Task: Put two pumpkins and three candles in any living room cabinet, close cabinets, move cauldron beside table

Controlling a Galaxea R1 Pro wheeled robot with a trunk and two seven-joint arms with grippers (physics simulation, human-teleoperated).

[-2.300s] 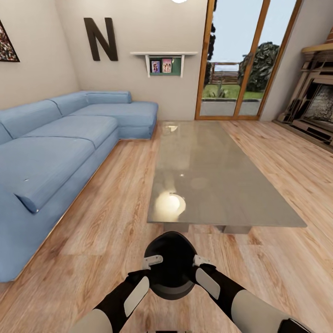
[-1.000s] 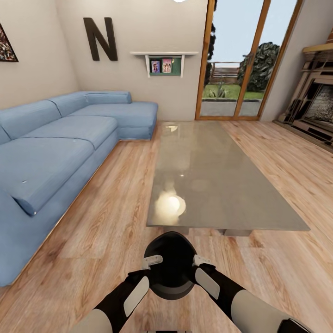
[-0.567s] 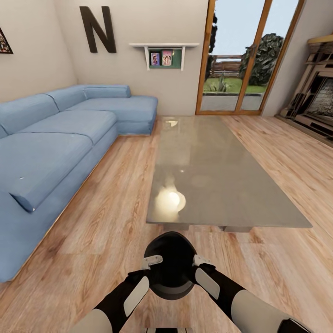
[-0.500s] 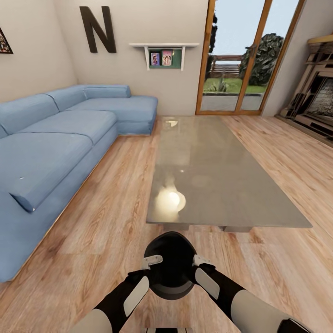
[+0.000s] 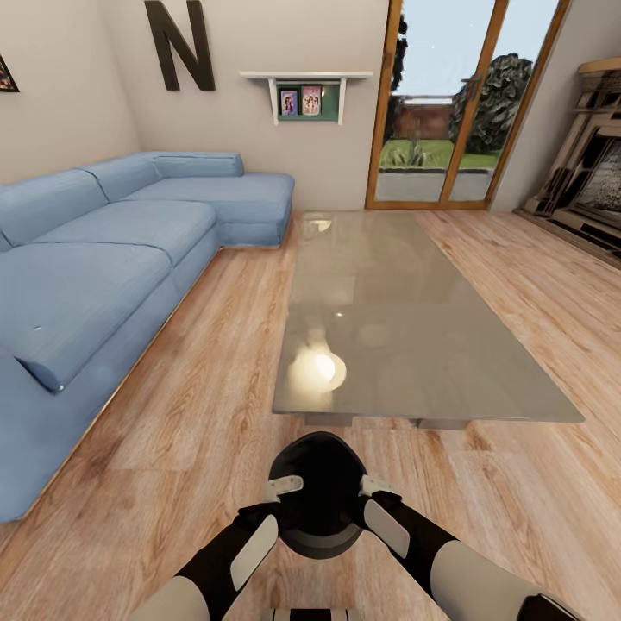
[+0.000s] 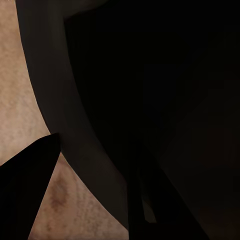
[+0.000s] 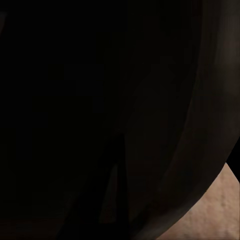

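A black, round cauldron (image 5: pixel 317 483) hangs low in front of me over the wooden floor, held between both arms. My left gripper (image 5: pixel 283 489) is shut on its left rim and my right gripper (image 5: pixel 373 486) on its right rim. The left wrist view has the cauldron's dark wall (image 6: pixel 65 100) running between one finger (image 6: pixel 25 195) outside and one inside. Close up in the right wrist view is the cauldron's curved wall (image 7: pixel 200 125). A long glass-topped coffee table (image 5: pixel 414 345) stands just beyond the cauldron, its near edge a short gap away. The pumpkins, candles and cabinet are out of view.
A blue corner sofa (image 5: pixel 103 267) runs along the left wall. Wood-framed glass doors (image 5: pixel 440 112) are at the back and a fireplace (image 5: pixel 595 172) at the far right. A small wall shelf (image 5: pixel 306 95) hangs behind the table. Floor lanes run either side of the table.
The whole view has shifted: the wall letter and shelf sit higher and the table's near edge a little closer, so the camera moved. The arms and cauldron keep the same pose.
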